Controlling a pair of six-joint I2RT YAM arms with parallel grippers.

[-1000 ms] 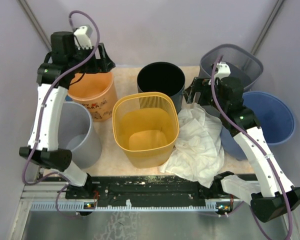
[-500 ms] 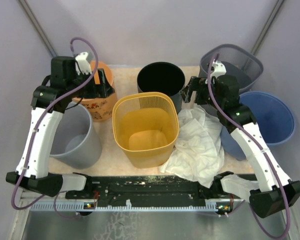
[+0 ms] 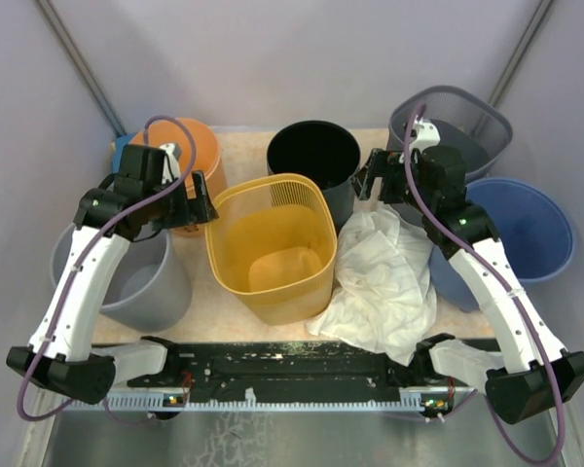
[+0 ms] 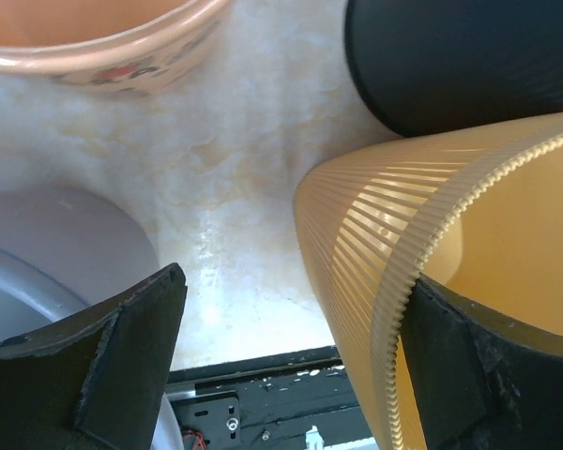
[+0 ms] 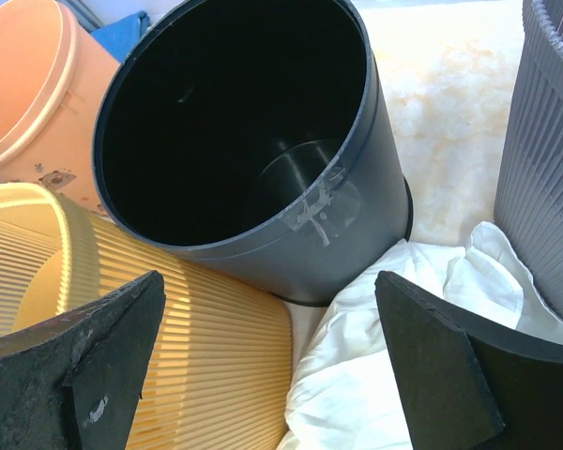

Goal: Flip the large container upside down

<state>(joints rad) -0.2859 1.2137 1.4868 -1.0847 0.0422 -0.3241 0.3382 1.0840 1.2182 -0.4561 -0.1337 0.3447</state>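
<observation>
At the centre of the beige marbled table (image 3: 236, 146), the large yellow ribbed plastic container (image 3: 273, 243) stood mouth upward, between a grey plastic bucket (image 3: 136, 282) and a crumpled white cloth (image 3: 384, 282). No writing could be read anywhere; the orange plastic bucket (image 3: 193, 146) carried a printed decorative band too small to make out, and the black round bin (image 5: 235, 141) bore a patch of clear tape on its outer wall. The left gripper (image 4: 291, 281) was spread wide astride the yellow container's toothed rim, one finger outside the ribbed wall and the other inside the mouth; whether either pad touched the plastic could not be told. The right gripper (image 5: 267, 281) was likewise spread fully and held nothing, hovering above the black bin's near wall and the cloth, beside a dark mesh bin (image 5: 554, 141). A blue plastic basin (image 3: 530, 229) lay at the right edge.
</observation>
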